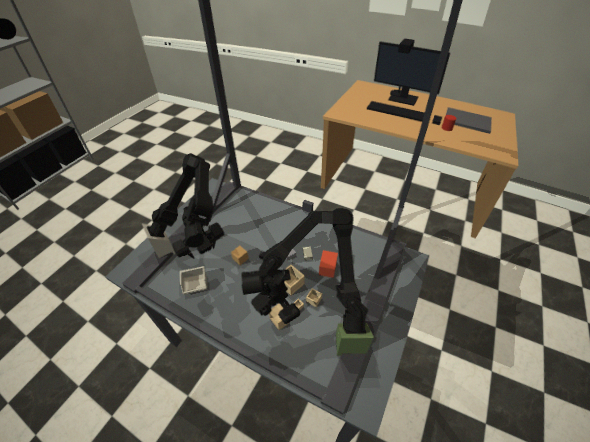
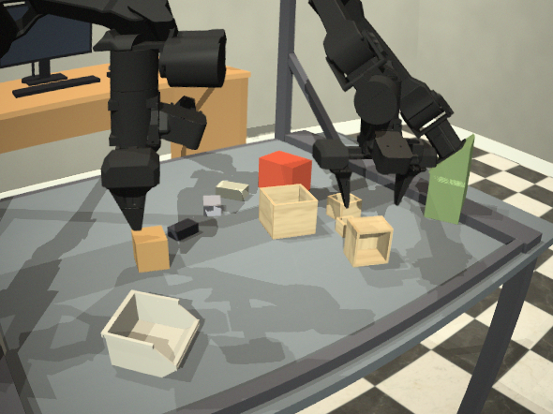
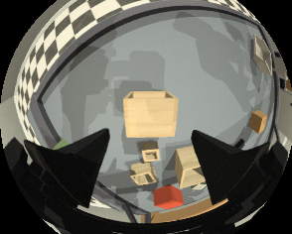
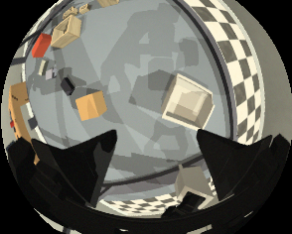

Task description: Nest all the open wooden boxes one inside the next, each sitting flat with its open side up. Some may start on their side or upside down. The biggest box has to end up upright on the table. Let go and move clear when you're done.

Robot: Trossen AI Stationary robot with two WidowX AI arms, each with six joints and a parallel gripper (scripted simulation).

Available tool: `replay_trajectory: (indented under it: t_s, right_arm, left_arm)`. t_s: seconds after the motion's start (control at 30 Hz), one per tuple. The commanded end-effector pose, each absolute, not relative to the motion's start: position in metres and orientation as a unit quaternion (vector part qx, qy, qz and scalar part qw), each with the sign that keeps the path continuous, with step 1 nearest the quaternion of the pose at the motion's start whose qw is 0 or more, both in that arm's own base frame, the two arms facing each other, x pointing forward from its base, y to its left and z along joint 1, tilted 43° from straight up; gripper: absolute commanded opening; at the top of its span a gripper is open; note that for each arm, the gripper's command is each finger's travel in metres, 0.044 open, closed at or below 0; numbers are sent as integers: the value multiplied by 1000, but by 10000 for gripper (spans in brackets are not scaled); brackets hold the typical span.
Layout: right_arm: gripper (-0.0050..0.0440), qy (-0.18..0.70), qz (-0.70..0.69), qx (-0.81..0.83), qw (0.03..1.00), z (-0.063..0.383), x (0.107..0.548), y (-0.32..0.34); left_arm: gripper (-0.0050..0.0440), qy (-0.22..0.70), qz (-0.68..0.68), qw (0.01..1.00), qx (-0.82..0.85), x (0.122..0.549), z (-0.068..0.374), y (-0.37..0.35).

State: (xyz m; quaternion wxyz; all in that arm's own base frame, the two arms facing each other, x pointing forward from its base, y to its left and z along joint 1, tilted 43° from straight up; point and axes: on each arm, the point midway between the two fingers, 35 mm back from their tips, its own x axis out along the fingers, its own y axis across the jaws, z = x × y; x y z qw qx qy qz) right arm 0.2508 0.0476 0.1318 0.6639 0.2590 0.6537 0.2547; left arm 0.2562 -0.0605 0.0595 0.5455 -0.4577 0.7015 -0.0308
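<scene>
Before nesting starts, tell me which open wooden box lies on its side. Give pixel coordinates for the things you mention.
The box (image 2: 357, 243) (image 3: 150, 118) nearest the table's front edge; its opening faces sideways, while the biggest's faces up.
</scene>
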Motion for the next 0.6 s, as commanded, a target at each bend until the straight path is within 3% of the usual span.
replay_trajectory:
  t_s: [0.0,0.3,0.57]
  right_arm:
    - [400,649,256,258,669,135,251,46]
    - [400,649,256,258,669,135,251,46]
    - [400,649,256,258,669,135,251,46]
  left_arm:
    - [400,696,-35,552,-459,261,64,-59]
    - [400,706,-41,540,-457,262,62,-58]
    - [400,776,-104,445,-435,263,56,-59]
